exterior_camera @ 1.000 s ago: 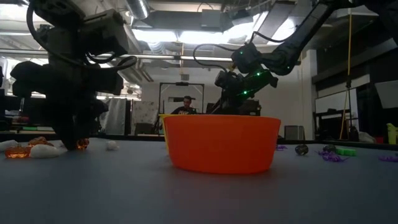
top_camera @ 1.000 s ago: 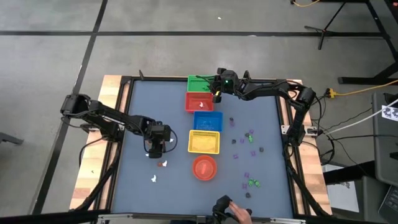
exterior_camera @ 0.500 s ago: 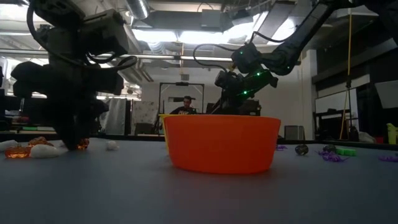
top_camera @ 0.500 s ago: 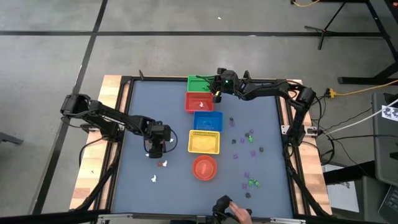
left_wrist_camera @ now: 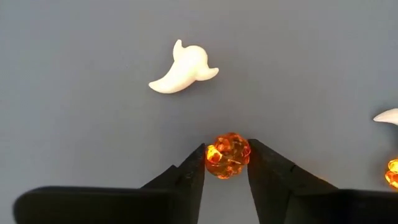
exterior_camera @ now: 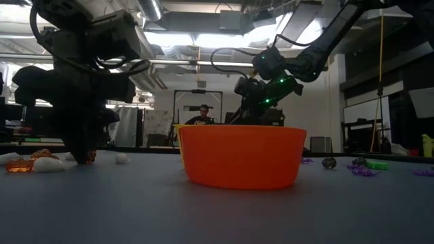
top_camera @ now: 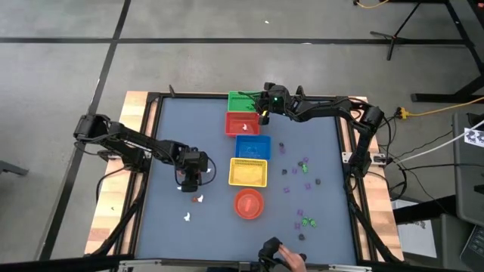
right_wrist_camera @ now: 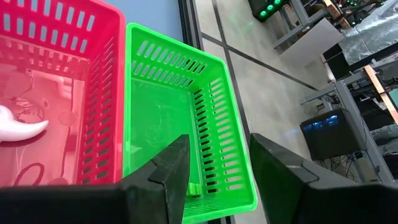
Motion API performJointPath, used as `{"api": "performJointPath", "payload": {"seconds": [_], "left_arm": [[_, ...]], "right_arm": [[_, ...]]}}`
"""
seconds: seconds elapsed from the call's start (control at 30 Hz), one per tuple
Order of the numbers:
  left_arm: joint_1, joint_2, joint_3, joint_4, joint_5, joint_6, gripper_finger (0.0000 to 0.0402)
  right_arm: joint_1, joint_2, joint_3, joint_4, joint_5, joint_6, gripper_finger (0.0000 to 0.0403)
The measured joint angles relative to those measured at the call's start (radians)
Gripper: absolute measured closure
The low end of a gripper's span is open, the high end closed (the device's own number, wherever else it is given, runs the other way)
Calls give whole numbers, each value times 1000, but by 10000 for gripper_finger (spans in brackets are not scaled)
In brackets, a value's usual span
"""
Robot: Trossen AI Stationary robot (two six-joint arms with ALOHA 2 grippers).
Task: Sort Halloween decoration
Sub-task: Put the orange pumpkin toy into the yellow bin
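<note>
The left gripper [left_wrist_camera: 227, 163] has been closing and is now pinching an orange trinket [left_wrist_camera: 227, 155] on the table [top_camera: 197, 143], arm reaching in from the left edge. The right gripper [right_wrist_camera: 217, 163] is hovering, jaws apart, over the green basket [right_wrist_camera: 219, 124] by the far edge.

i see the left arm and a few white and orange trinkets on the left half, open table between them. down the middle a column blocks crossing: green basket [top_camera: 242, 101], red basket [top_camera: 242, 123], blue basket [top_camera: 252, 146], yellow basket [top_camera: 248, 172], then orange bowl [top_camera: 248, 203]. left gripper [left_wrist_camera: 226, 163] is low, hemmed by white trinket [left_wrist_camera: 183, 68] ahead. right of the column, scattered purple and green trinkets [top_camera: 304, 168] clutter the table; gaps between them are narrow.
</note>
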Motion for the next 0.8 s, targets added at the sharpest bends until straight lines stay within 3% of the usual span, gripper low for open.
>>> {"api": "performJointPath", "payload": {"seconds": [0.5,0.8], "left_arm": [[-1,0,0,-1,3,0,359],[0,0,0,-2,9,-16,339]], "right_arm": [[0,0,0,0,0,0,237],[0,0,0,0,0,0,237]]}}
